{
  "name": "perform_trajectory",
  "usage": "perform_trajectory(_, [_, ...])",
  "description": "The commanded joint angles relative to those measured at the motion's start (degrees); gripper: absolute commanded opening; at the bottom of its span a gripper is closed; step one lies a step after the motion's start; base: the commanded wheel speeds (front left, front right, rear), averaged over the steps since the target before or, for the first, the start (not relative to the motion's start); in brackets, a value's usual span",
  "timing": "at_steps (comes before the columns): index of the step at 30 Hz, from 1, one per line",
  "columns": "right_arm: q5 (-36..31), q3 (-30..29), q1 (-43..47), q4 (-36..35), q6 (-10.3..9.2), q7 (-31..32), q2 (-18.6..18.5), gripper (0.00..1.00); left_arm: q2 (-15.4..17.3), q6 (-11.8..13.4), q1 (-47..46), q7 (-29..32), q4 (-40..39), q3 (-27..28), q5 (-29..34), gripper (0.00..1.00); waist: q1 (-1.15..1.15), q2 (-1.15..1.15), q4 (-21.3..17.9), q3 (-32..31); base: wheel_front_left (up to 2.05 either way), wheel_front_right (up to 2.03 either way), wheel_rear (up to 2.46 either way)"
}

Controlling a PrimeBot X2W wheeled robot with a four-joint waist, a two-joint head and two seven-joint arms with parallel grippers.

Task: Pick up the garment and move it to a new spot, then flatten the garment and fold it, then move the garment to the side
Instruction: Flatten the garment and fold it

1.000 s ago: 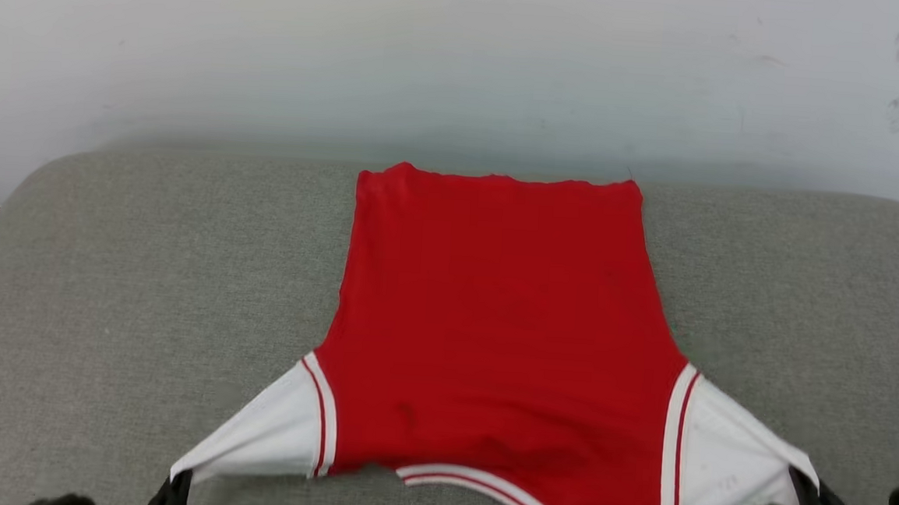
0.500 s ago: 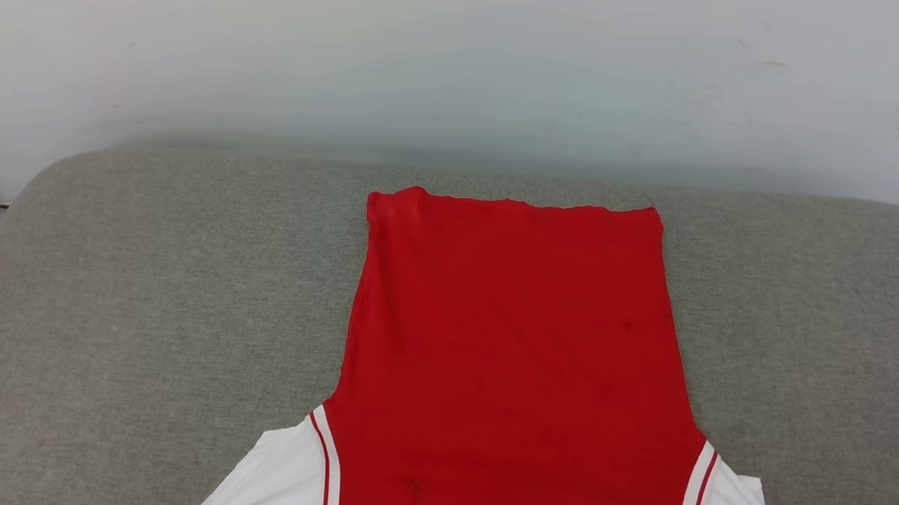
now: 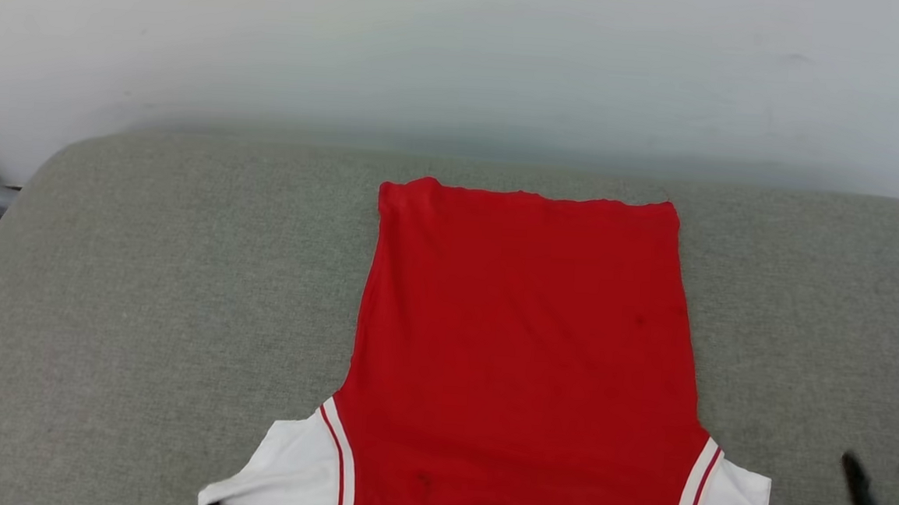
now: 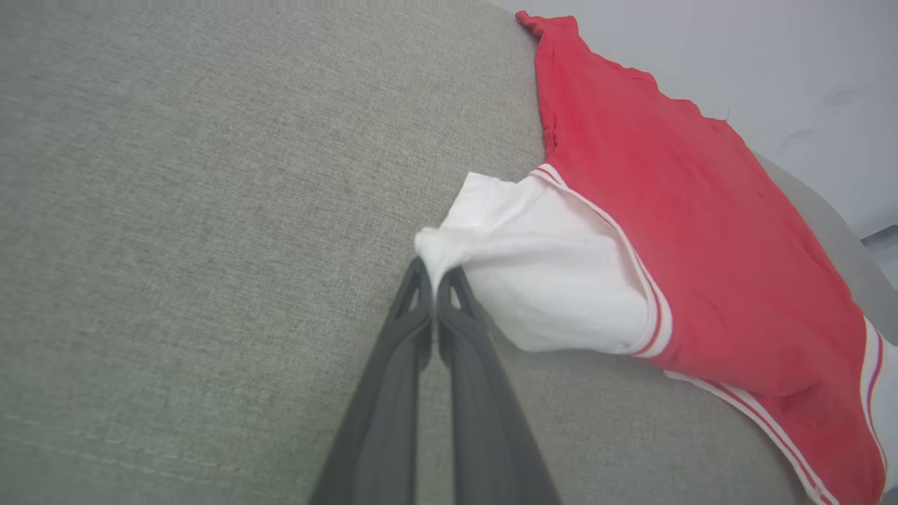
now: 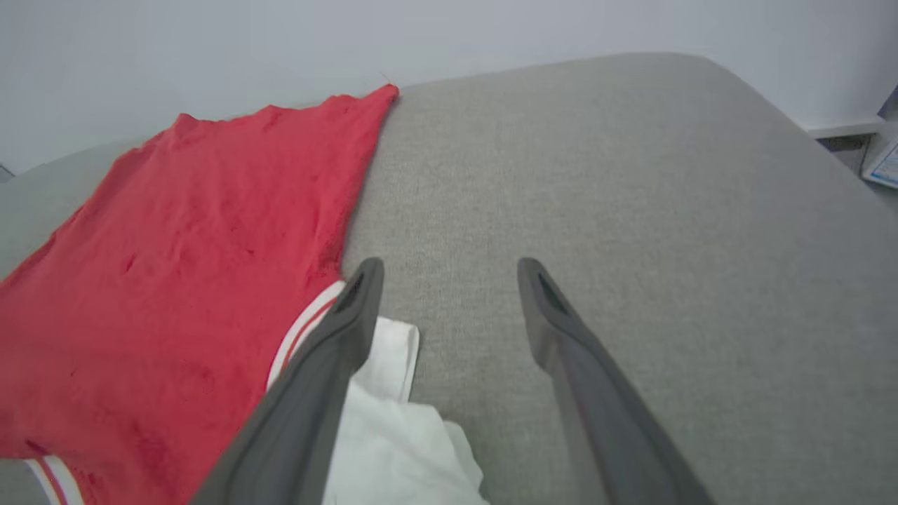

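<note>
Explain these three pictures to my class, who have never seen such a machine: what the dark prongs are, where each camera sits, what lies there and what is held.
This is a two-armed robot; the dark prongs are its grippers' fingers. One picture looks down from its head; the other two come from wrist cameras looking along the fingers. A red garment with white sleeves lies spread on a grey padded surface. The left gripper is shut, pinching the edge of one white sleeve. The right gripper stands open by the other sleeve, holding nothing.
</note>
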Motion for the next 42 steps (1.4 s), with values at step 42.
perform_trajectory(42, [-4.18, 20.09, -71.69, 29.42, -0.05, 61.3, -20.0, 1.0, -17.25, -10.8, -24.02, -0.36, -1.01, 1.54, 16.32, 0.0, 0.0, 0.0, 17.99, 34.56, 0.0, 0.0, 0.0])
